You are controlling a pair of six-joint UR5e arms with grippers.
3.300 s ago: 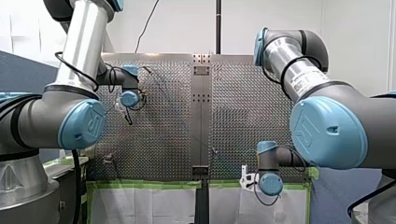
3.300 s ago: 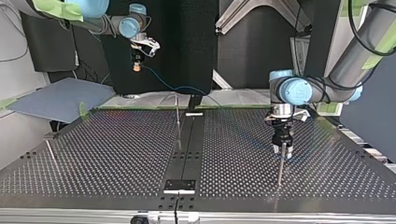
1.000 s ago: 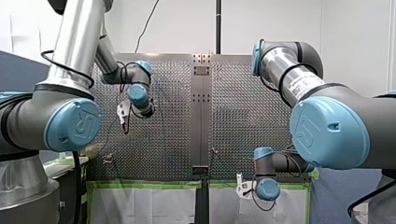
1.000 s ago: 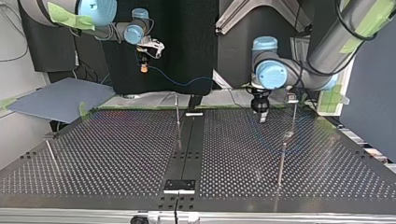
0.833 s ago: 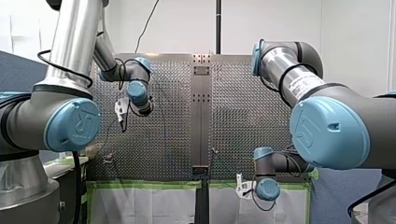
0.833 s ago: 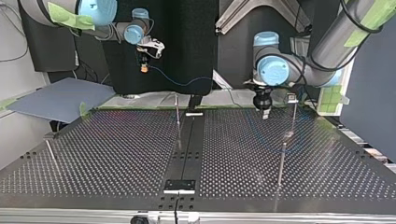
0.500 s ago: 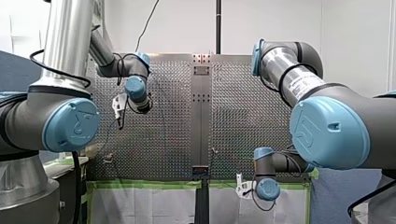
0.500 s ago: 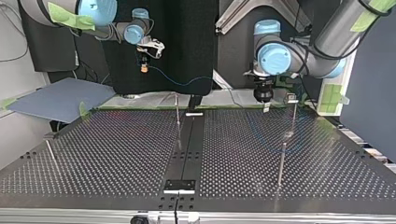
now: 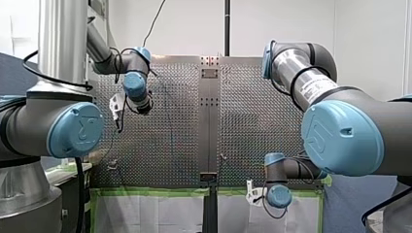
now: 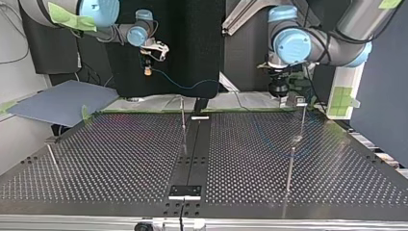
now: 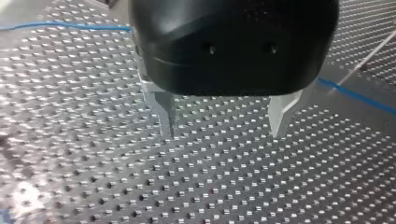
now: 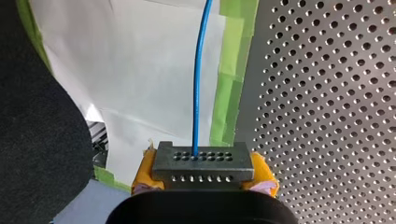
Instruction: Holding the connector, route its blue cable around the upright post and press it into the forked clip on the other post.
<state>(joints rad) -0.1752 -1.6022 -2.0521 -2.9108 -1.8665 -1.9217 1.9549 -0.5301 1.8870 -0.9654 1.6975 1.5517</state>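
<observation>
My right gripper (image 12: 203, 184) is shut with its yellow pads on a grey connector (image 12: 203, 164). Its blue cable (image 12: 198, 79) runs straight out ahead over the table's taped edge. In the top view that gripper (image 10: 147, 70) hangs high at the back left, and the cable (image 10: 180, 86) sags from it toward the table's far edge. My left gripper (image 11: 223, 126) is open with nothing between its metal fingers (image 11: 163, 112), above the perforated plate; in the top view it (image 10: 283, 95) hovers by the post with the forked clip (image 10: 301, 102).
An upright post (image 10: 183, 120) stands near the table's centre strip, another (image 10: 288, 168) at the front right, and a tilted one (image 10: 52, 156) at the left edge. Green tape and white sheets (image 12: 140, 70) border the table's far edge. A grey board (image 10: 57, 101) lies at the back left.
My left gripper has risen and moved toward the table's far edge, from over the plate to beside the clip post. My right gripper has barely moved and keeps its hold on the connector.
</observation>
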